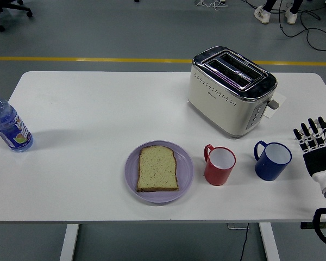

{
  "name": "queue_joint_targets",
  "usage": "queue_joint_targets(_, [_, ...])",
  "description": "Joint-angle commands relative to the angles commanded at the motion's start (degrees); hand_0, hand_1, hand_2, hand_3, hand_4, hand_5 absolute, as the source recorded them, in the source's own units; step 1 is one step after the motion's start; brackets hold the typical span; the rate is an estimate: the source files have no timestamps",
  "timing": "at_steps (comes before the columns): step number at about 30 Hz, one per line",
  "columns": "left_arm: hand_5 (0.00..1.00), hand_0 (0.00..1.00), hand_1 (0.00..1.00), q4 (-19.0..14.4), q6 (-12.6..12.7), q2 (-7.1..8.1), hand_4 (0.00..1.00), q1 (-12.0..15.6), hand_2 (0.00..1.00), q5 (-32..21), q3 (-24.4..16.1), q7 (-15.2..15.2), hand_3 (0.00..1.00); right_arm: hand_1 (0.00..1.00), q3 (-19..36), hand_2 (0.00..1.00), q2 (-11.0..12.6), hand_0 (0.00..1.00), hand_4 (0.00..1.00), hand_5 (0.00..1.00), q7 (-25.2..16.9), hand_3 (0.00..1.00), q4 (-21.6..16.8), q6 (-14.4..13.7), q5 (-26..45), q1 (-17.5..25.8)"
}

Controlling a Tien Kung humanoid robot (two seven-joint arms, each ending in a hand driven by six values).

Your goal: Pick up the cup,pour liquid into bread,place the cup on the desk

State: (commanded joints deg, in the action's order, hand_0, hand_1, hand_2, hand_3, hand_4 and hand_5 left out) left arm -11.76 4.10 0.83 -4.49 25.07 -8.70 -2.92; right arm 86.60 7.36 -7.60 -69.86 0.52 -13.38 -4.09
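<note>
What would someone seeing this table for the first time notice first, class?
The cream and chrome toaster at the back of the white table draws the eye first. In front of it, a slice of bread lies on a purple plate, with a red cup and a blue cup standing to its right. The robot's right hand, black fingers spread, sits at the right edge, clear of the blue cup.

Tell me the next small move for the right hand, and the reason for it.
Probably ease the right hand down, still clear of the blue mug. The hand is open, holds nothing and sits apart from the mug near the white table's right edge, while the slice of bread waits on the lilac plate.
</note>
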Motion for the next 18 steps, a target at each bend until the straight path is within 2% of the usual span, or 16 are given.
queue_joint_targets(8, [0.84,0.638,0.648,0.0,0.0,0.03,0.325,-0.1,0.66,0.0,0.2,0.0,0.558,0.612,0.4,0.66,-0.1,0.688,0.572,0.231,-0.1,0.618,0.5,-1.2,0.3,0.2])
queue_joint_targets(18, [0.837,0.638,0.648,0.0,0.0,-0.07,0.326,0.0,0.66,0.0,0.1,0.0,0.559,0.609,0.5,0.657,-0.3,0.682,0.561,0.222,0.1,0.62,0.8,-1.2,0.9,0.1])
